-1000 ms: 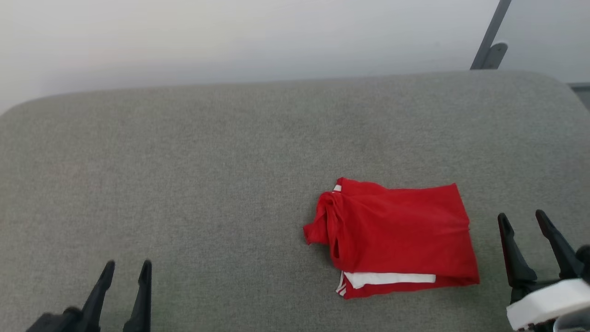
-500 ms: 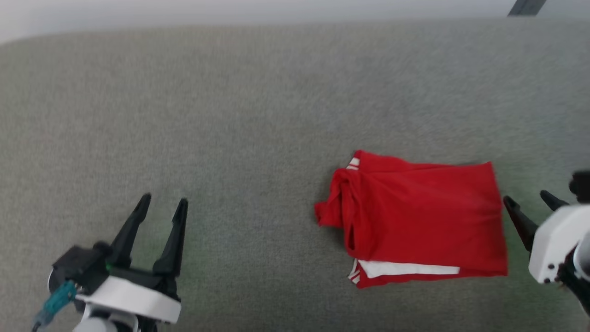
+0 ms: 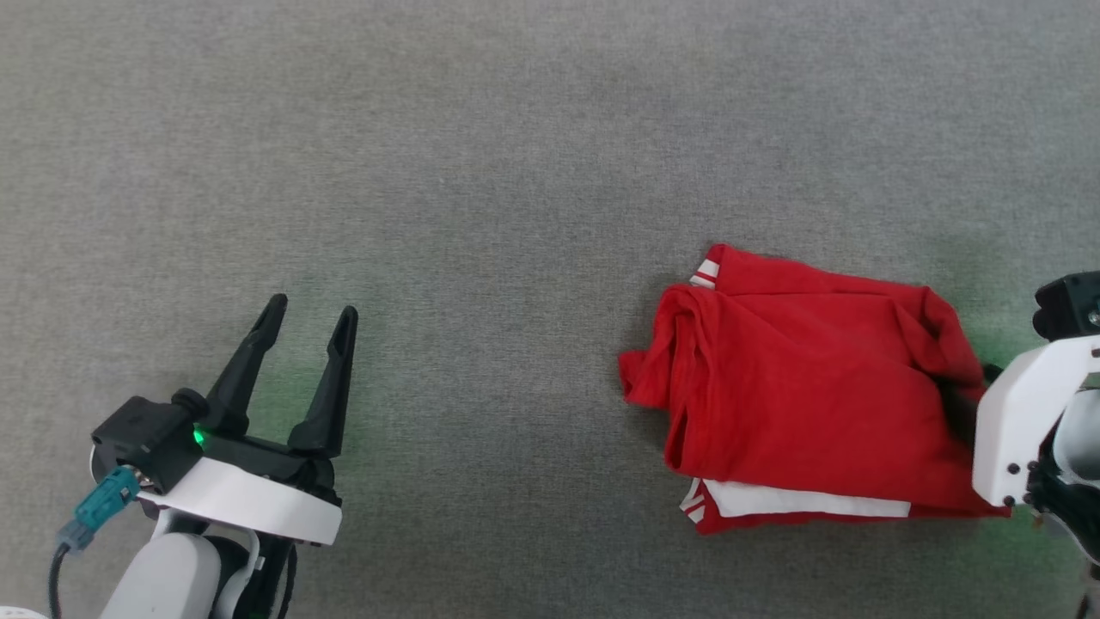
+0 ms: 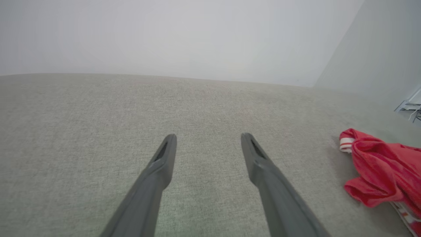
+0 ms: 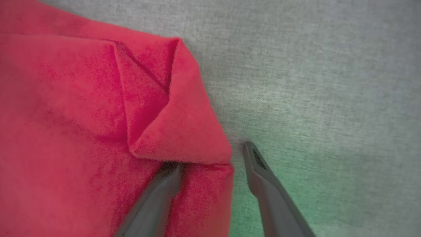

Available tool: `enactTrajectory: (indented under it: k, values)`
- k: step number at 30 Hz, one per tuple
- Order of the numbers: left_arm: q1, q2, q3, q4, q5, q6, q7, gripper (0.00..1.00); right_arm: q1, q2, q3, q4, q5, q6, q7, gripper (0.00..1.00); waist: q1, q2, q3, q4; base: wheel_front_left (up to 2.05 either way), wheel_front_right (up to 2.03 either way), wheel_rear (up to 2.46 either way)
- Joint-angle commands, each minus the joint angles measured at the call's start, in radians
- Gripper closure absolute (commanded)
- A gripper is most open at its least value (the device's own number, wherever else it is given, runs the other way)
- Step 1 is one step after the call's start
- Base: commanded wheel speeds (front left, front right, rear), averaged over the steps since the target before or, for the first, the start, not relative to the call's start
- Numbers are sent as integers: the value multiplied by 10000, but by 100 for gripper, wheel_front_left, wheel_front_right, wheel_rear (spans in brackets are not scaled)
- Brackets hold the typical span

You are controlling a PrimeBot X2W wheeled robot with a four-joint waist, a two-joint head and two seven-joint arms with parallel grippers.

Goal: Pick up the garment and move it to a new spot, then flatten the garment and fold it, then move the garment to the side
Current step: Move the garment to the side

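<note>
Left gripper at lower left, fingers spread, empty, well apart from the red shirt. Right gripper spread at the red shirt's right edge, one fingertip hidden beneath a raised fold, the other over bare cloth. Folded red shirt lies right of centre on the grey fabric surface.

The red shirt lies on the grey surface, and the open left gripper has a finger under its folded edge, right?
No: the open right gripper has a finger under the folded edge of the red shirt; the right wrist view shows it.
</note>
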Motion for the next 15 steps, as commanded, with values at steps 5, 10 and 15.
enactTrajectory:
  k: [5, 10, 15]
  values:
    - [-216, 204, 21, -58, -83, 24, -46, 0, 28, 481, 155, 216, -141, 1, -266, 100, 0, 0, 141, -351, 0, 0, 0]
    - [-293, 424, 72, -342, 86, 24, -46, 0, -43, 453, -491, 47, -206, -22, -1079, 100, 0, 0, 166, -953, 0, 0, 0]
    - [-558, 856, -18, -769, 128, 24, -46, 0, -128, 449, -1563, -142, -353, -9, -1984, 100, 0, 0, 508, -1734, 0, 0, 0]
